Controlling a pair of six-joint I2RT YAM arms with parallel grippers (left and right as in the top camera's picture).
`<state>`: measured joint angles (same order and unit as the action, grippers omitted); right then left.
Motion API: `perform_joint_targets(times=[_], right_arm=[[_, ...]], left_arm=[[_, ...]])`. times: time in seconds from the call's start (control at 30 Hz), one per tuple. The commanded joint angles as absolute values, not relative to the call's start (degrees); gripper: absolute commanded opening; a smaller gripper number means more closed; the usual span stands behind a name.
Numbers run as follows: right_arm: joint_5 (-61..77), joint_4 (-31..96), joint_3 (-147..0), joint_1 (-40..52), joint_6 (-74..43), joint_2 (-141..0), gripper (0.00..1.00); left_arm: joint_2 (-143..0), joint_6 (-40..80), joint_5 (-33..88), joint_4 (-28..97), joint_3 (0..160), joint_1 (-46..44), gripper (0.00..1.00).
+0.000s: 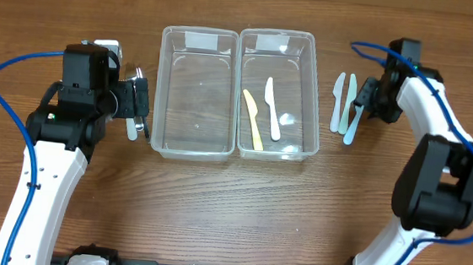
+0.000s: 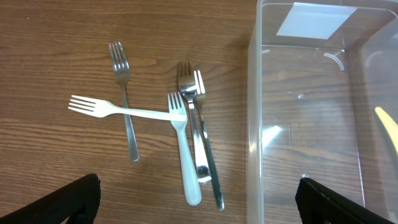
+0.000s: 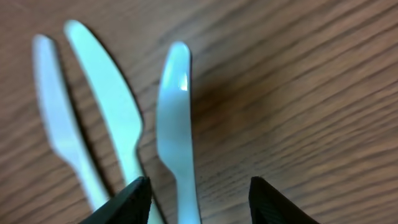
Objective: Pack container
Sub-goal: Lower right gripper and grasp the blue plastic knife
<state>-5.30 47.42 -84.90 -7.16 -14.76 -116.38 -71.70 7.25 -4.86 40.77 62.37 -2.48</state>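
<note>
- Far left: left gripper (image 1: 139, 108) hanging above the surface (image 2: 56, 37), fingers (image 2: 68, 202) spread as wide as they go, nothing between them.
- Directly beneath and ahead of that gripper: a loose heap of forks (image 2: 186, 124), three metal and two white plastic, several touching or crossing. Long axes mostly running away from the fingers; one white fork (image 2: 124, 112) lying crosswise over a metal one.
- Just right of the left gripper: left container (image 1: 160, 93), clear, with nothing inside.
- Beside it, wall against wall: right container (image 1: 315, 105), holding a yellow knife (image 1: 253, 119) and a white knife (image 1: 272, 108) side by side.
- Further right, on the bare surface between the right container and the right arm: three pale knives, roughly parallel.
- Right gripper (image 3: 199, 190) low over them, jaws partly apart and straddling the handle of the nearest knife (image 3: 176, 118). A gap shows on both sides of the handle, so no grip yet.
- Long axis of that knife points straight away from the gripper, blade tip far, handle crossing the line between the two fingers. Looks well placed for a squeeze across the narrow handle.
- Just left of it: a second knife (image 3: 102, 93), close to the left finger, and a blurred third knife (image 3: 53, 118) beyond. Probable risk of nudging the second one.
- Nearer arm for the knives is plainly the right; the right container lies to the left of this gripper, likely the place to carry the knife.
</note>
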Motion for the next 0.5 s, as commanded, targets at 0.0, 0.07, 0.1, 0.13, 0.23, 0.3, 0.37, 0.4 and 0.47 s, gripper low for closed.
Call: perform_joint_targets(times=[0.0, 0.07, 0.1, 0.13, 0.23, 0.3, 0.37, 0.4, 0.47], right_arm=[[-5.5, 46.8, -84.9, -7.9, -15.1, -118.1, 0.49], [-5.1, 46.9, -84.8, -7.9, -15.1, -118.8, 0.47], [-4.4, 47.0, -84.8, -7.9, -15.1, -119.2, 0.45], [-4.2, 47.3, -84.8, -7.9, -15.1, -119.5, 0.45], [-4.2, 47.6, -84.0, -7.8, -15.3, -119.8, 0.44], [-4.2, 47.5, -83.0, -7.7, -15.3, -119.8, 0.44], [-4.2, 47.1, -81.6, -7.7, -15.3, -119.8, 0.44], [-4.2, 46.9, -81.0, -7.7, -15.3, -119.8, 0.44], [-4.2, 46.3, -79.3, -7.7, -15.2, -119.8, 0.44]], left_arm=[[-72.0, 6.2, -4.0, 40.7, 63.9, -2.3, 1.00], [-72.0, 6.2, -4.0, 40.7, 63.9, -2.3, 1.00], [-72.0, 6.2, -4.0, 40.7, 63.9, -2.3, 1.00], [-72.0, 6.2, -4.0, 40.7, 63.9, -2.3, 1.00], [-72.0, 6.2, -4.0, 40.7, 63.9, -2.3, 1.00], [-72.0, 6.2, -4.0, 40.7, 63.9, -2.3, 1.00], [-72.0, 6.2, -4.0, 40.7, 63.9, -2.3, 1.00], [-72.0, 6.2, -4.0, 40.7, 63.9, -2.3, 1.00], [-72.0, 6.2, -4.0, 40.7, 63.9, -2.3, 1.00]])
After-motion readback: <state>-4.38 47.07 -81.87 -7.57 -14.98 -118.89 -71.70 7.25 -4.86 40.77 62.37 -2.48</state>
